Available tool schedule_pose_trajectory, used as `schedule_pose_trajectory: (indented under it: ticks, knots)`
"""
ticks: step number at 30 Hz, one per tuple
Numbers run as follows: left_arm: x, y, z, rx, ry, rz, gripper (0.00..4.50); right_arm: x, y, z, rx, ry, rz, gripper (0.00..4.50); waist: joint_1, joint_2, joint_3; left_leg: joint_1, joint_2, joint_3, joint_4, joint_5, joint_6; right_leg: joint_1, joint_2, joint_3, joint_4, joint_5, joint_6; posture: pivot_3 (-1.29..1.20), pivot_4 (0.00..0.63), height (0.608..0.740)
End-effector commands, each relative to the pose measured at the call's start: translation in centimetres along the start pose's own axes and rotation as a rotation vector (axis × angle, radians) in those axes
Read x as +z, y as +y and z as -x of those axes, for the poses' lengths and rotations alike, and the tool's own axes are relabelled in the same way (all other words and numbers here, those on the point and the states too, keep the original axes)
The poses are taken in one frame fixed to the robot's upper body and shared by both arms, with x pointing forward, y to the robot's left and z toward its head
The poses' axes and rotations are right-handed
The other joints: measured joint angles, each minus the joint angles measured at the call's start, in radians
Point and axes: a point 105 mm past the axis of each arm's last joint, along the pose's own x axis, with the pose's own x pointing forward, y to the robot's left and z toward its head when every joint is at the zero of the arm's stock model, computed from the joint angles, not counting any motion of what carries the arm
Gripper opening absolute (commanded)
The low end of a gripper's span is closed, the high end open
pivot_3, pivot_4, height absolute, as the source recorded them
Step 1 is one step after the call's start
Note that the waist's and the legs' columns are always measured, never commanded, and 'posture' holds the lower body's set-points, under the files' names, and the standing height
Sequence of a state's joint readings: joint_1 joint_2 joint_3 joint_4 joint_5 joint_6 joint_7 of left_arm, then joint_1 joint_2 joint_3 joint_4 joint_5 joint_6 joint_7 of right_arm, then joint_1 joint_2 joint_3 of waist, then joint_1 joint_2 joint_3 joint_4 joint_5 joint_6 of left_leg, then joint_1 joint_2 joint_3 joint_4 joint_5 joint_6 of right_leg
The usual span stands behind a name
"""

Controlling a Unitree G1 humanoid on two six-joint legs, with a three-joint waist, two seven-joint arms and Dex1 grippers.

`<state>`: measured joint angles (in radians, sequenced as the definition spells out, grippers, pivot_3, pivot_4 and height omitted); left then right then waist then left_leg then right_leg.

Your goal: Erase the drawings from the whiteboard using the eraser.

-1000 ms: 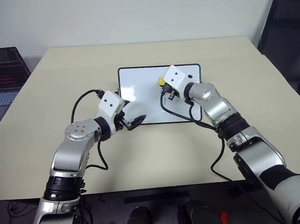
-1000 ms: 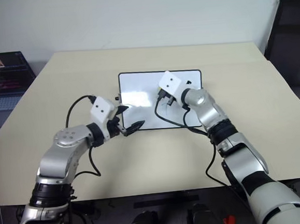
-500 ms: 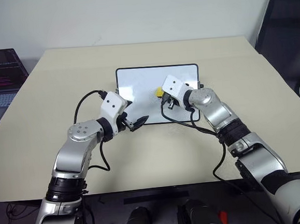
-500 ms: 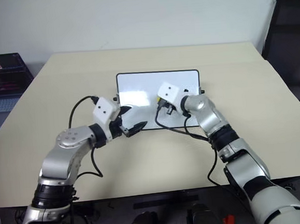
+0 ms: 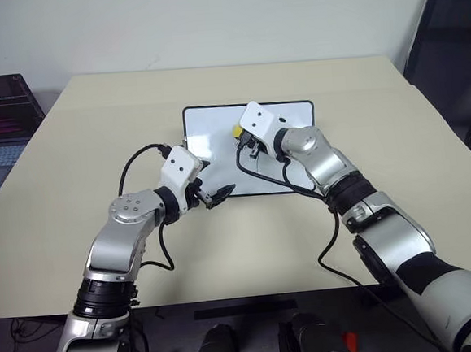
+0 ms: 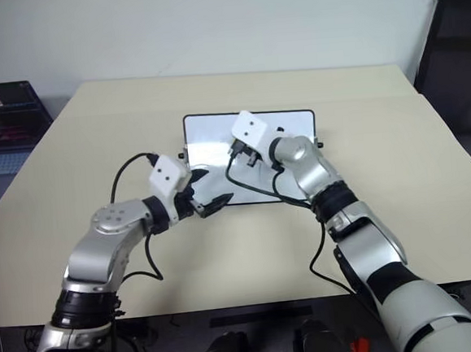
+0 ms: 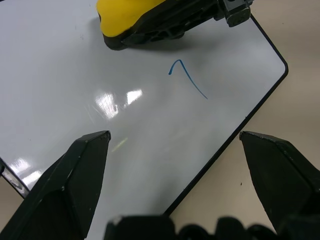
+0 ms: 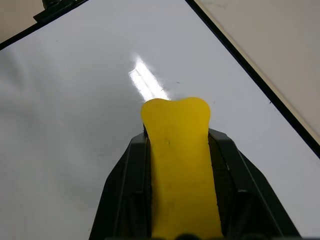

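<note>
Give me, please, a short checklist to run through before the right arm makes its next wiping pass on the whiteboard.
1. Eraser held firmly in the right claw: ok, both fingers clamp its sides.
2. Eraser's base on the whiteboard: cannot tell; it is at the surface in the left wrist view, but contact is not certain.
3. Drawings left to wipe: not ok, one blue mark remains beside the eraser.
4. Left claw out of the wiping path: ok, it is open near the board's near edge, short of the mark.
5. Whiteboard propped at a tilt on the table: ok.
6. Cable clear of the board: cannot tell; the right arm's black cable loops over it.
</note>
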<state>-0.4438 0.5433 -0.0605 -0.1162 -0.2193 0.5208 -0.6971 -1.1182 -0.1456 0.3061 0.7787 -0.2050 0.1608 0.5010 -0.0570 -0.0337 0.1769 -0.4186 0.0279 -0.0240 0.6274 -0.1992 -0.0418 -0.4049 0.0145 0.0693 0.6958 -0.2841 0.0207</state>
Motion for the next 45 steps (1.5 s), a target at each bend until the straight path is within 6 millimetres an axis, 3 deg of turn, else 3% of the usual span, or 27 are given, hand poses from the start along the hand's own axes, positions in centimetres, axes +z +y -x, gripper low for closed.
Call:
schedule_pose_trajectory:
  ticks: [1,7,10,12,19,21,23,28,33,40,45]
  knots:
    - [1.6,-0.3,0.1,-0.001,-0.05,-0.038,4.5,-2.1,-1.6,1.3,-0.041,0.046,-0.027,1.14,0.005,0.0,0.0,0.0,0.0,-0.001,0.0,0.0,0.0,0.0,0.0,0.0,0.0,0.0,0.0,0.0,0.15,0.74]
    - [1.9,-0.5,-0.1,-0.011,-0.056,-0.038,4.5,-4.9,-2.4,4.0,-0.067,0.101,-0.033,1.14,0.019,0.0,0.0,0.0,-0.001,0.0,0.001,0.0,0.0,0.001,0.0,0.0,0.0,0.0,0.001,0.0,0.15,0.74]
    - [1.9,-0.4,-0.2,-0.013,-0.056,-0.036,4.5,-5.4,-2.2,4.8,-0.07,0.112,-0.039,1.14,0.02,0.0,0.0,0.0,-0.001,0.0,0.002,0.0,0.0,0.001,0.0,0.0,0.0,-0.001,0.002,0.0,0.15,0.74]
    - [1.9,-0.4,-0.3,-0.017,-0.055,-0.035,4.5,-4.9,-2.4,5.2,-0.089,0.088,-0.057,1.14,0.019,0.0,0.0,0.001,0.0,0.0,0.002,0.0,0.0,0.001,0.0,0.0,0.0,-0.002,0.003,0.0,0.15,0.74]
    - [1.9,0.0,-0.2,-0.015,-0.064,-0.02,4.5,1.2,-3.1,7.1,-0.101,-0.187,-0.318,1.14,0.016,0.0,0.0,-0.001,0.0,0.0,0.001,0.0,0.0,0.0,0.001,0.001,0.0,-0.001,0.002,0.0,0.15,0.74]
    - [1.8,-0.2,0.1,-0.039,-0.073,-0.009,4.5,1.6,-2.6,8.2,-0.069,-0.244,-0.459,1.14,0.016,0.0,0.0,-0.001,0.0,0.0,0.0,0.0,0.0,0.0,0.001,0.0,0.0,0.0,0.0,0.0,0.15,0.74]
    - [1.7,-0.2,0.3,-0.046,-0.08,-0.003,4.5,0.8,-2.1,9.5,-0.057,-0.246,-0.511,1.14,0.018,0.0,0.0,-0.002,0.001,-0.001,0.0,0.0,0.0,0.0,0.0,-0.001,-0.002,0.0,0.0,0.0,0.15,0.74]
    - [1.1,0.5,1.4,-0.012,-0.091,0.014,4.5,-1.4,0.6,12.9,-0.021,-0.194,-0.499,1.14,0.025,0.0,0.0,-0.005,0.0,-0.002,0.0,0.0,0.0,-0.001,-0.001,-0.001,-0.006,0.0,0.0,0.0,0.15,0.74]
    - [0.5,1.4,2.5,0.021,-0.092,0.03,4.5,-2.2,2.7,14.7,-0.026,-0.141,-0.429,1.14,0.018,0.0,0.0,-0.005,0.001,-0.002,0.0,0.0,0.0,-0.001,0.0,-0.001,-0.007,-0.003,0.004,0.0,0.15,0.74]
    - [-1.9,1.1,3.7,-0.013,-0.041,0.04,4.5,-3.5,6.9,14.8,0.022,-0.103,-0.46,1.14,0.014,0.0,0.0,-0.004,0.001,-0.001,0.0,0.0,0.0,0.0,0.0,0.0,-0.007,-0.003,0.004,0.0,0.15,0.74]
    - [-2.0,1.3,3.6,-0.025,-0.036,0.03,4.5,-3.2,6.9,13.7,0.03,-0.103,-0.41,1.14,0.014,0.0,0.0,-0.004,0.001,0.0,0.001,0.0,0.0,0.0,0.001,0.0,-0.008,-0.003,0.006,0.0,0.15,0.74]
